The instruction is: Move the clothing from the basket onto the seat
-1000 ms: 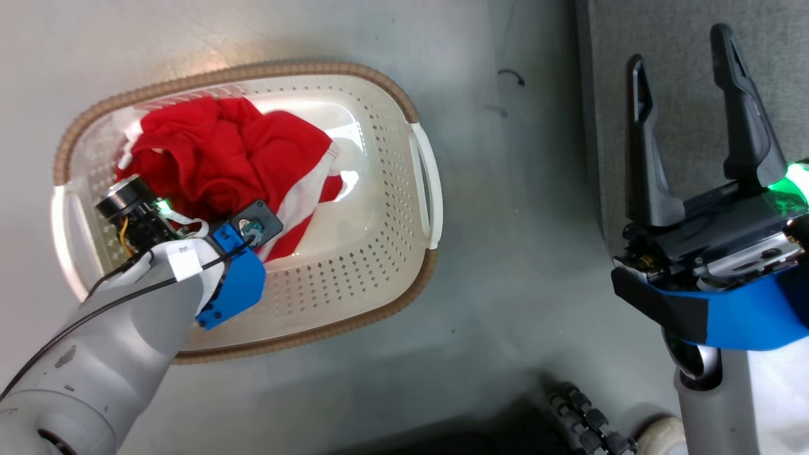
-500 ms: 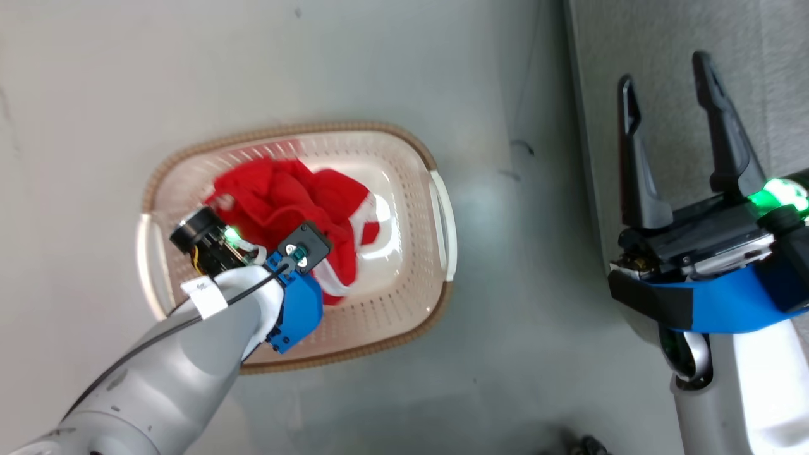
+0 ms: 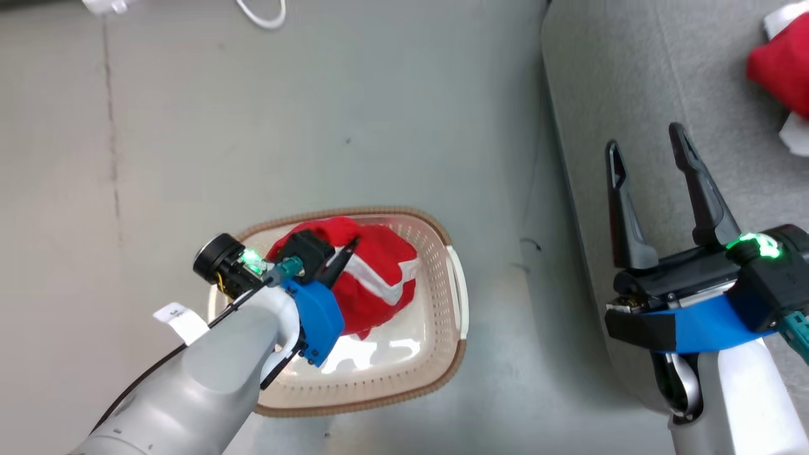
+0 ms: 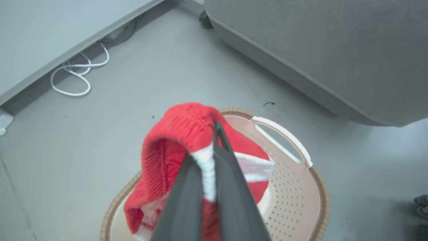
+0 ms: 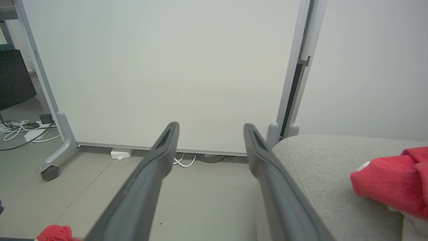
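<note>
Red garment (image 3: 373, 278) clamped in my left gripper (image 4: 210, 144) above the basket (image 3: 461, 297), ready for the seat (image 3: 632, 63); right gripper (image 3: 644, 142) spread, empty.

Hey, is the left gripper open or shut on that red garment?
Shut: the left gripper pinches a fold of the red garment between its fingers, hanging above the basket.

Two pale grey, smooth forearms (image 3: 208, 366) each end in a bright blue collar (image 3: 319, 316). Ahead of the collar sit black housings with a glowing green light (image 3: 251, 259), then the long, dark, tapering fingers of the left gripper (image 3: 352, 245) and right gripper (image 3: 644, 140). Behind the left collar, a thin black cable (image 3: 234, 306) passes a white tag (image 3: 180, 319)
</note>
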Controlling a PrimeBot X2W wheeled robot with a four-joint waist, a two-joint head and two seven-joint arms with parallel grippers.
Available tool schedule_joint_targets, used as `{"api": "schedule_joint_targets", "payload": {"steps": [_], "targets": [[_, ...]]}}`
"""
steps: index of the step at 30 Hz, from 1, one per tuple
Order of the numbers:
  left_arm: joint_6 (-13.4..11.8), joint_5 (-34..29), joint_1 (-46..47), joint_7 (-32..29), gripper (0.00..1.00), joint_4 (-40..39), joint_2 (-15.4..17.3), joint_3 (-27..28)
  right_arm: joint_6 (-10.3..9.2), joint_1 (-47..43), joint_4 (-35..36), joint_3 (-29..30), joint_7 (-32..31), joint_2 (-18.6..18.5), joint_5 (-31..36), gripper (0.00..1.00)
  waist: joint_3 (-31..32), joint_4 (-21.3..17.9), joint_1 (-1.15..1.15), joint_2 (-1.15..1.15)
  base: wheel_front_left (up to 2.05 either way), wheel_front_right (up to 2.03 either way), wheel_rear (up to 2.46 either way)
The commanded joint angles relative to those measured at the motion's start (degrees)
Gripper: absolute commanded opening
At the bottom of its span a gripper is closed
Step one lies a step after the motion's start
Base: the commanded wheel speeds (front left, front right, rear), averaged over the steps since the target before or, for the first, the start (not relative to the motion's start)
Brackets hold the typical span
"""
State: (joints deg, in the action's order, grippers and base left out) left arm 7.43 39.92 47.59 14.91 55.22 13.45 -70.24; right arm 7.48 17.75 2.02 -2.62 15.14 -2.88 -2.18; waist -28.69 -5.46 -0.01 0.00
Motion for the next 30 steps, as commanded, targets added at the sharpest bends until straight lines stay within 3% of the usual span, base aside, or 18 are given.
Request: {"api": "schedule_joint_targets", "payload": {"steps": [1,12,30], "targets": [[0.1,-0.2,-1.4,0.3,0.0,-2.1,0.8,2.4,0.03,-1.3,-0.3,0.4,0.0,0.0,-0.1,1.0,4.5,1.1,0.01,0.0,0.0,0.0,0.0],[0.1,-6.3,-7.2,0.3,0.0,-13.0,2.8,14.9,0.03,-5.1,-2.3,1.5,0.0,0.0,-0.9,1.0,12.9,2.4,0.01,0.0,0.0,0.0,0.0],[0.1,-11.2,-10.4,0.3,0.0,-26.4,0.9,26.4,0.03,-9.2,-4.3,1.8,0.0,0.0,-2.3,1.0,22.0,3.4,0.01,0.0,0.0,0.0,0.0]]}}
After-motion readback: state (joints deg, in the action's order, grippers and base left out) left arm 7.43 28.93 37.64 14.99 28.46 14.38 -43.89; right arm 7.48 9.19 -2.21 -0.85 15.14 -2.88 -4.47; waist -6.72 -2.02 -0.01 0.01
